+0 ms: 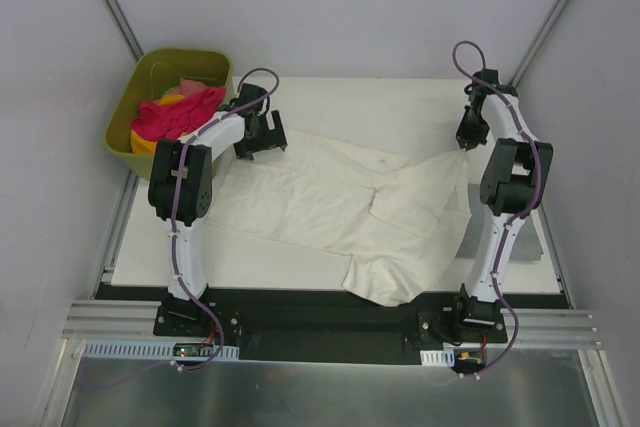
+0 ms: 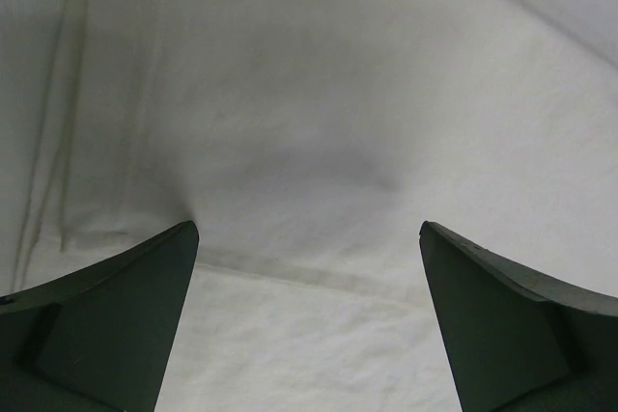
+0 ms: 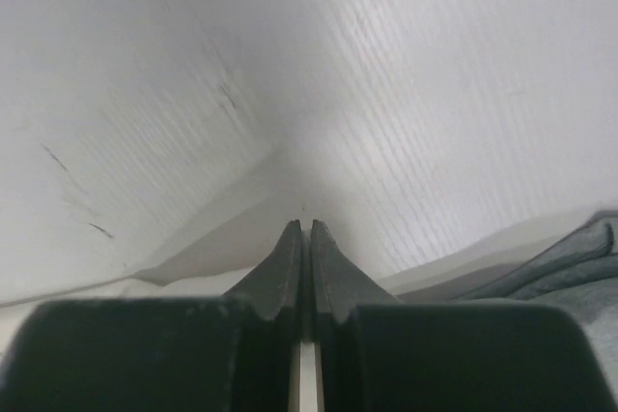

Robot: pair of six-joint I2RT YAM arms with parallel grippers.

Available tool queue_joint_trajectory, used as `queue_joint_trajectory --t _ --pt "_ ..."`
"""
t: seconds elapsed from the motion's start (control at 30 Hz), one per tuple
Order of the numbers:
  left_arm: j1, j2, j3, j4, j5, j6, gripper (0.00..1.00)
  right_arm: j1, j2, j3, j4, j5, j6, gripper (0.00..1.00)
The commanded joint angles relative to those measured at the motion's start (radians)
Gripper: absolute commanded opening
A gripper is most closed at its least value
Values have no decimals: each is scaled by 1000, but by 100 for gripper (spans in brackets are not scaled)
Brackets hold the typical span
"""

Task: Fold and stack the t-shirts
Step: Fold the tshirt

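Note:
A large cream-white t-shirt [image 1: 340, 207] lies spread and creased across the table. Its near part hangs toward the front edge. My left gripper [image 1: 262, 142] is open and hovers low over the shirt's far left part. In the left wrist view its jaws [image 2: 309, 238] stand wide apart over the cloth [image 2: 290, 123], with a hem line between them. My right gripper [image 1: 466, 144] is shut on the shirt's far right corner, which is pulled to a taut point. In the right wrist view the jaws [image 3: 305, 227] pinch the cloth [image 3: 406, 94]. Grey cloth [image 3: 579, 258] shows at the lower right.
An olive-green tub [image 1: 128, 105] stands at the far left corner, holding a bright pink shirt [image 1: 178, 112] and yellow cloth [image 1: 146, 143]. A grey patch [image 1: 540, 242] lies by the right arm at the table's right edge. Grey walls close in on both sides.

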Motion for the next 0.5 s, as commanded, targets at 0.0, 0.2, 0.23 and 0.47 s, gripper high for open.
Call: queue_joint_trajectory --t 0.0,0.2,0.23,0.47 --pt "4 20 51 -20 -12 -16 99 -2 -28 133 13 90 17 1" --pt "6 66 116 -22 -12 -45 99 -8 47 257 38 57 18 1" --pt "6 73 129 -22 -14 -52 99 -10 76 276 46 43 21 1" --pt "9 112 190 -40 -69 -106 99 -10 128 335 73 47 29 9"
